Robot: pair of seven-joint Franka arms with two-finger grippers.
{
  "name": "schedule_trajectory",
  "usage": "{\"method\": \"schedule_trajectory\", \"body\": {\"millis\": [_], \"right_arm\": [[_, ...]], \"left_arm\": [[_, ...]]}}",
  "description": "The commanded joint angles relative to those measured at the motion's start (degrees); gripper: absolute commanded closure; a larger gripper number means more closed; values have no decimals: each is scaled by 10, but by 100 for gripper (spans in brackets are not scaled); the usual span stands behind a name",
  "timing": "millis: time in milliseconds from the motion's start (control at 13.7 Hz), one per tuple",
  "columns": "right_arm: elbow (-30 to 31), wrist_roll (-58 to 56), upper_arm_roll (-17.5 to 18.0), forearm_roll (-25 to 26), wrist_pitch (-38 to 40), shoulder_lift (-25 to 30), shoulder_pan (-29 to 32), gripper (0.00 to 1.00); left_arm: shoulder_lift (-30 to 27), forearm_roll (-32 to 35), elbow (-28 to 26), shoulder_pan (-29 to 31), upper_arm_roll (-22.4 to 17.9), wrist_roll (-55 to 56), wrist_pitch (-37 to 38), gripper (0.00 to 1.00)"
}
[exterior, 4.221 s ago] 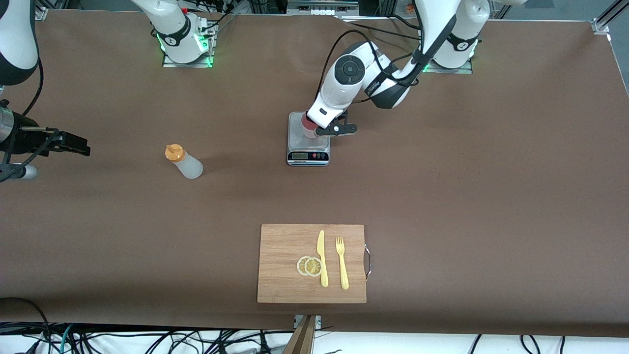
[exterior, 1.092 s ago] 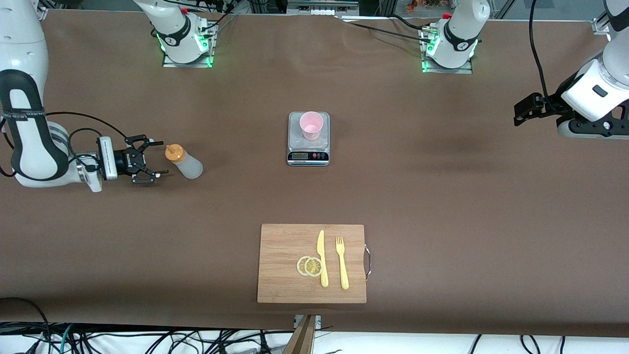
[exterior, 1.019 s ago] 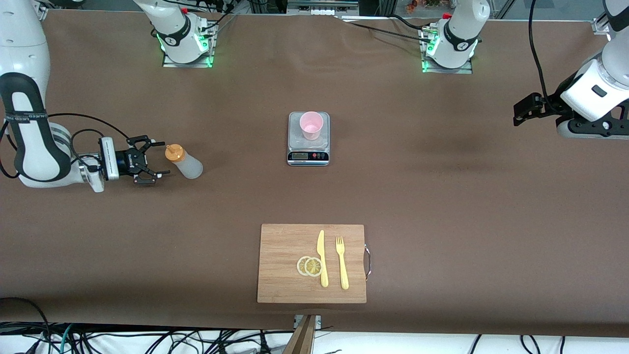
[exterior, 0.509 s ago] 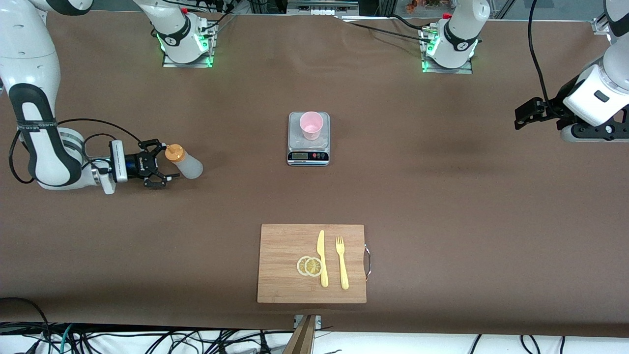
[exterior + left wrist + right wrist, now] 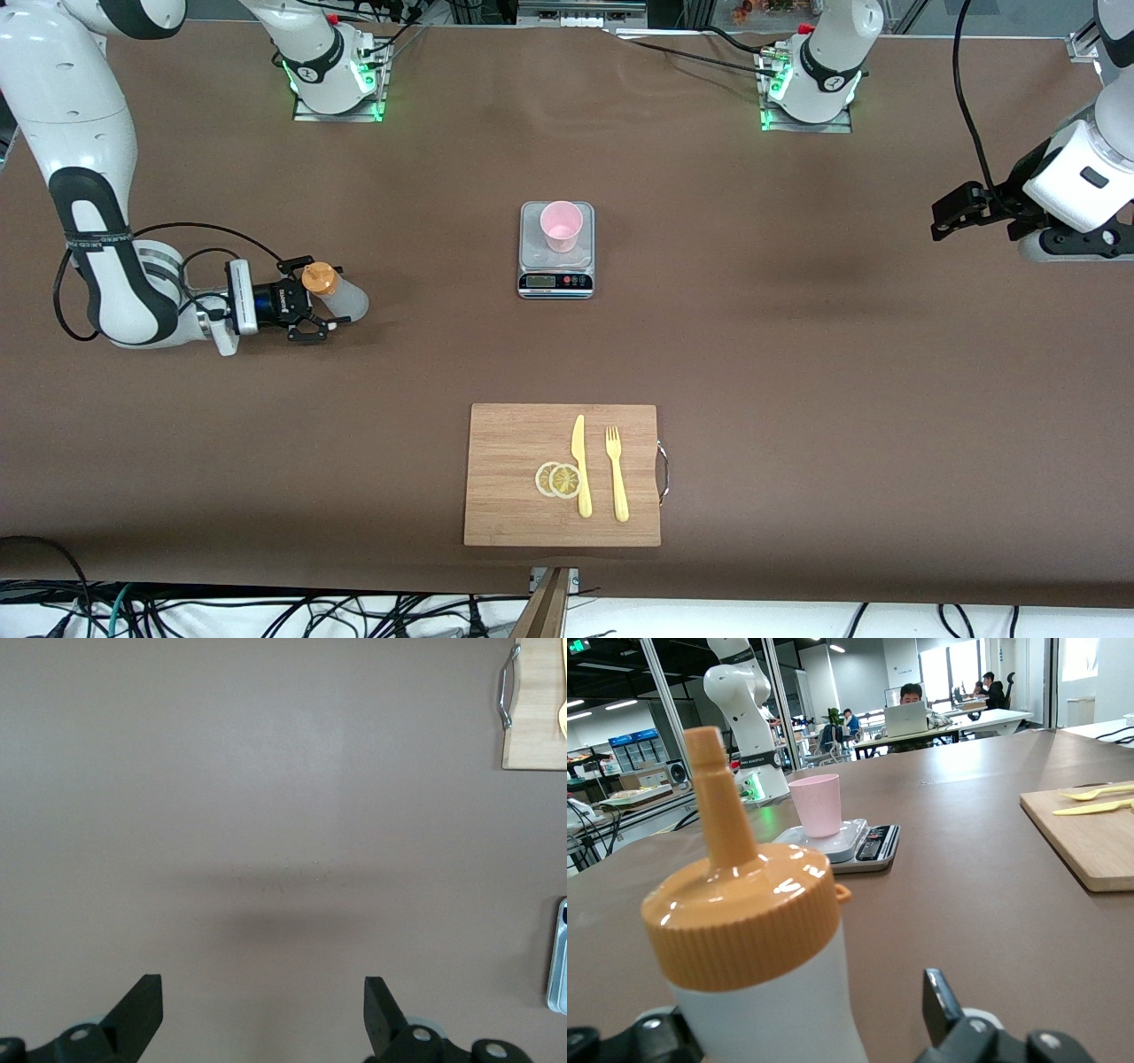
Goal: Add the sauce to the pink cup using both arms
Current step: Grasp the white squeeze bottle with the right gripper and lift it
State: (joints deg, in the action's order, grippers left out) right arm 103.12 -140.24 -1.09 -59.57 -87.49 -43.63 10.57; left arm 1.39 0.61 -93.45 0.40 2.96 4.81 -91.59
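With its fingers spread around the soft, squeezable sauce bottle (image 5: pixel 335 295), the right gripper (image 5: pixel 306 301) should pinch the body below the orange cap (image 5: pixel 740 912) lightly, while the left gripper (image 5: pixel 261 1014) waits, also spread, above bare table (image 5: pixel 797 354).

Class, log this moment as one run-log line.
right gripper: open around bottle | left gripper: open, waiting | cup: on scale

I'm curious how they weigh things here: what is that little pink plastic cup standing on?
The pale pink plastic cup stands upright on the steel plate of a small digital kitchen scale. The patch of plate directly under the cup is covered, and the display's reading is too small to make out.
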Motion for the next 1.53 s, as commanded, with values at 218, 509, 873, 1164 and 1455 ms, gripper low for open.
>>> {"method": "schedule_trajectory", "body": {"millis": [218, 509, 873, 1164, 1455], "right_arm": [[-8, -10, 0, -14, -13, -6, -20, 100], [-24, 1, -3, -3, -41, 10, -41, 100], [-28, 94, -5, 45, -111, 76, -67, 100], [-28, 224, -5, 143, -153, 149, -117, 100], [-29, 375, -4, 234, -174, 201, -176, 100]], "left_arm": [[17, -8, 33, 10, 3, 5, 5, 0], [18, -20, 36, 22, 2, 5, 5, 0], [18, -20, 37, 22, 2, 5, 5, 0], [18, -21, 37, 22, 2, 5, 5, 0], [18, -21, 38, 22, 2, 5, 4, 0]]}}
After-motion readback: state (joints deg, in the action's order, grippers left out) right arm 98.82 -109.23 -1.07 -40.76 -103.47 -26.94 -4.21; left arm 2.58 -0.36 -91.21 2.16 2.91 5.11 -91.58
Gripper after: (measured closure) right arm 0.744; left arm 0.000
